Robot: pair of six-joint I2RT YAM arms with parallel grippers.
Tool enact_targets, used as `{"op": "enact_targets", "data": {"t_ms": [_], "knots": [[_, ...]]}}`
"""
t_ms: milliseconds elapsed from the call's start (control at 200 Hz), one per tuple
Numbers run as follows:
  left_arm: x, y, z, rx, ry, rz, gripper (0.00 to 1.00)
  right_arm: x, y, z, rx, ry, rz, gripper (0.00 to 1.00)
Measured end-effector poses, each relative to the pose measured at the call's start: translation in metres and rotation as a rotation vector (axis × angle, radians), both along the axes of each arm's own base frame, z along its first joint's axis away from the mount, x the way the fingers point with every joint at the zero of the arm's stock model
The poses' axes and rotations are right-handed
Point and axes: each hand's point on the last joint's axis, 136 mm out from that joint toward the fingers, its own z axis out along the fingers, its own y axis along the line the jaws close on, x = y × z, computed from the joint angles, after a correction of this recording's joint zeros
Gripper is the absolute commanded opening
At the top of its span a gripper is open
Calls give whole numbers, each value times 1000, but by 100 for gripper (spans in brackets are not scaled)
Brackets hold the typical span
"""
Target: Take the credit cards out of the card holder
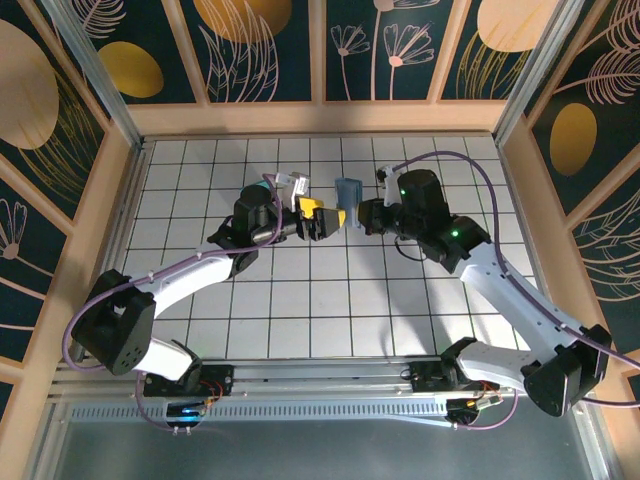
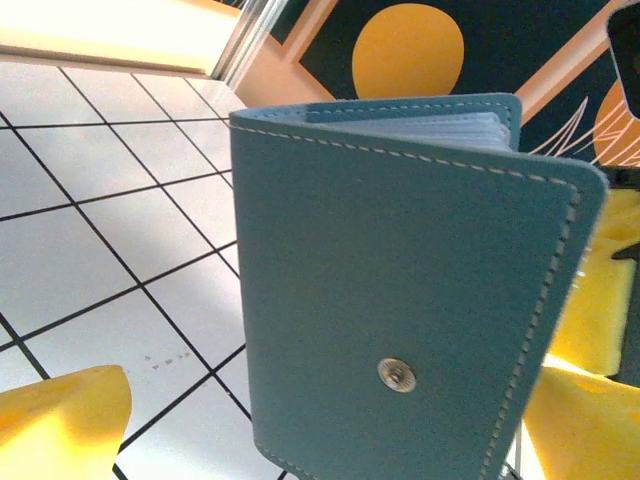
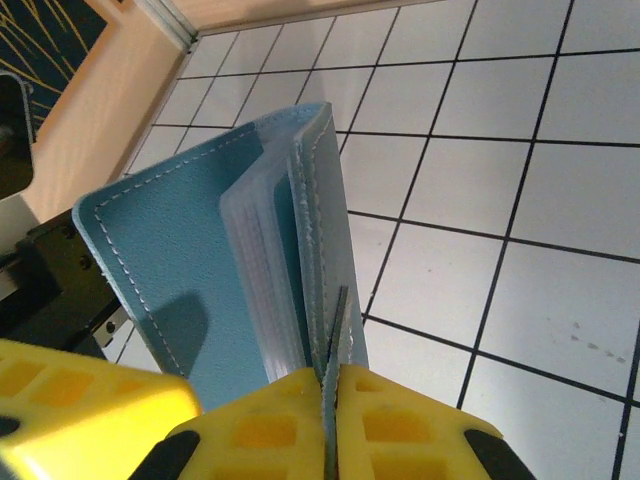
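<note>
The card holder [image 1: 348, 190] stands partly open between the two grippers. In the left wrist view its dark teal outside [image 2: 400, 270] with a metal snap [image 2: 398, 375] faces the camera. My left gripper [image 2: 320, 445] is open, its yellow fingers [image 2: 60, 420] wide on either side of the holder. The right wrist view looks into the holder [image 3: 180, 250], where clear pockets [image 3: 260, 260] fan out. My right gripper [image 3: 338, 385] is shut on a thin dark strip at the holder's near cover. No credit card's colour shows; the cards are hidden in the pockets.
The floor is white tile with black lines [image 1: 330, 300], boxed in by a wooden frame [image 1: 320, 118] and patterned panels. A white and grey camera mount sits on the left gripper [image 1: 322, 218]. The right gripper [image 1: 362, 212] faces it closely.
</note>
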Motion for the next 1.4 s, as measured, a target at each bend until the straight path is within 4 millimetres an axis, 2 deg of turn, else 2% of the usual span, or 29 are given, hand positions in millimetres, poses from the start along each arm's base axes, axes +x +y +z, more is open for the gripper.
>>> {"op": "enact_targets", "data": {"t_ms": [255, 576, 1011, 1251, 1401], "knots": [[-6, -10, 0, -13, -2, -24, 99, -2, 4, -6, -17, 30, 3, 0], [0, -14, -17, -1, 47, 0, 99, -2, 13, -3, -53, 35, 4, 0], [8, -8, -16, -12, 66, 89, 79, -2, 15, -3, -63, 34, 4, 0], [8, 0, -13, -17, 60, 128, 78, -2, 15, -3, -62, 33, 5, 0], [8, 5, -13, -20, 65, 154, 84, -3, 15, 1, -56, 26, 6, 0]]}}
